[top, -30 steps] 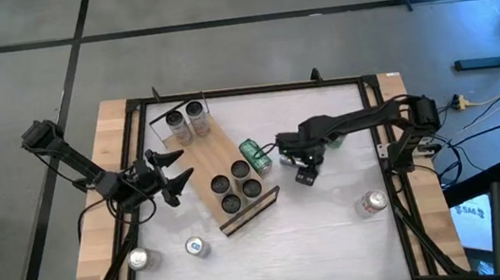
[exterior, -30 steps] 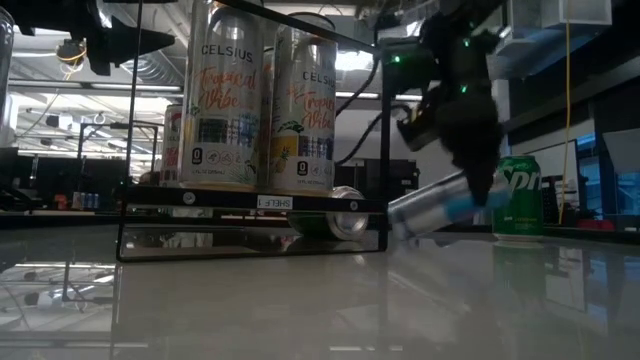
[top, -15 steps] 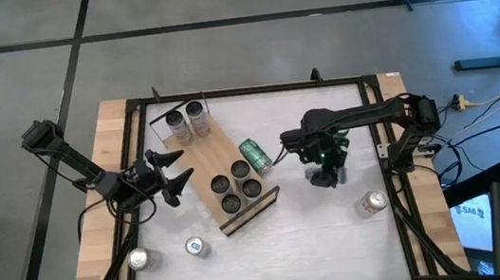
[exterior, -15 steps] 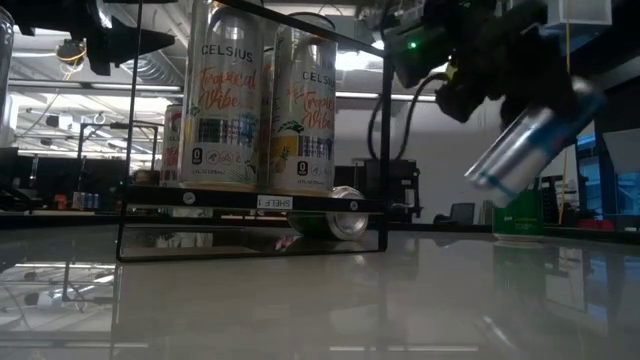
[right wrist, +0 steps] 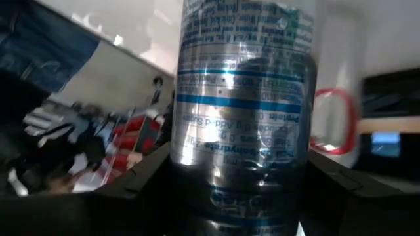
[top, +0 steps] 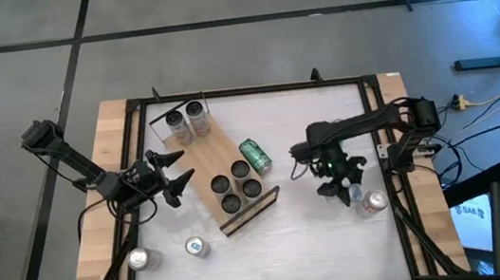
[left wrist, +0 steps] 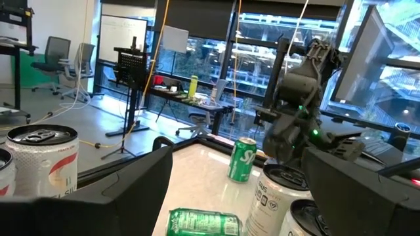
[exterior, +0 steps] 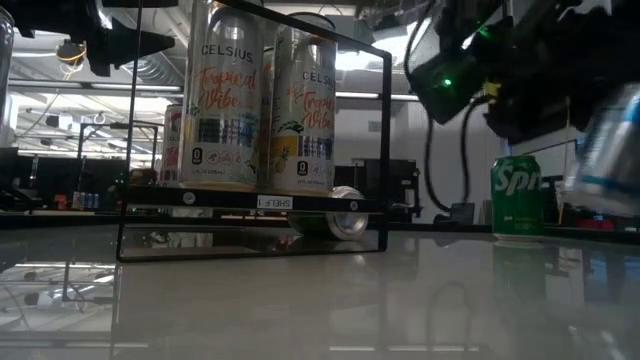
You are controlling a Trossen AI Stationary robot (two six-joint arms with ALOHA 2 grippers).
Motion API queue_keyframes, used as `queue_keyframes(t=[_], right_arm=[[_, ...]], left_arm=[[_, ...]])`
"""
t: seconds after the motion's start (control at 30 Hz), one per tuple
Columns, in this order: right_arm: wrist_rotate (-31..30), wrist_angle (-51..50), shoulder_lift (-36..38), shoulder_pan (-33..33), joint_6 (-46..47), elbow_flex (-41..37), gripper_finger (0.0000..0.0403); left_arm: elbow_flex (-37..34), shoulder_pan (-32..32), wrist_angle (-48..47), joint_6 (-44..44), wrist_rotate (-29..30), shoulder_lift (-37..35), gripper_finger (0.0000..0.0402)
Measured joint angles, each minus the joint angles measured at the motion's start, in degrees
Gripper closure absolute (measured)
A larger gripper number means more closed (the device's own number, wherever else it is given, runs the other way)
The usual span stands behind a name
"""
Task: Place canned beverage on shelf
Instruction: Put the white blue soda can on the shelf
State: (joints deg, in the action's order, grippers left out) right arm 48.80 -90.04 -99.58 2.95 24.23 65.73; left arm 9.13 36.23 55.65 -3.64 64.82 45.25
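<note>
While I watch from above, my right gripper point(top: 344, 189) is clamped on a silver can point(top: 352, 193), well apart from the shelf point(top: 225, 167) | low: can point(exterior: 610, 150) held off the table | left gripper point(top: 174, 180) spread empty beside the shelf.

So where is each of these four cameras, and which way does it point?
High view: above the table, looking straight down; shows both arms, the shelf, the left gripper open beside it.
Low view: at tabletop height, looking level across; the right arm enters from above.
Left wrist view: on the left arm, looking past its fingers over the cans.
Right wrist view: on the right arm, filled by the silver can it grips.
Shared: the green can shows in the low and left wrist views.
</note>
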Motion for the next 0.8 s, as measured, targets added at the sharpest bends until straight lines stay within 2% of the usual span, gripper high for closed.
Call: queue_keyframes(t=[0.17, 0.8], right_arm=[[4.0, 0.1, 0.0, -0.9, 0.0, -2.8, 0.0162], [8.0, 9.3, 0.0, -0.7, 4.1, -11.6, 0.0162]], left_arm=[[0.0, 0.0, 0.0, 0.0, 0.0, 0.0, 0.007], [0.0, 0.0, -0.2, 0.0, 0.0, 0.0, 0.0069]])
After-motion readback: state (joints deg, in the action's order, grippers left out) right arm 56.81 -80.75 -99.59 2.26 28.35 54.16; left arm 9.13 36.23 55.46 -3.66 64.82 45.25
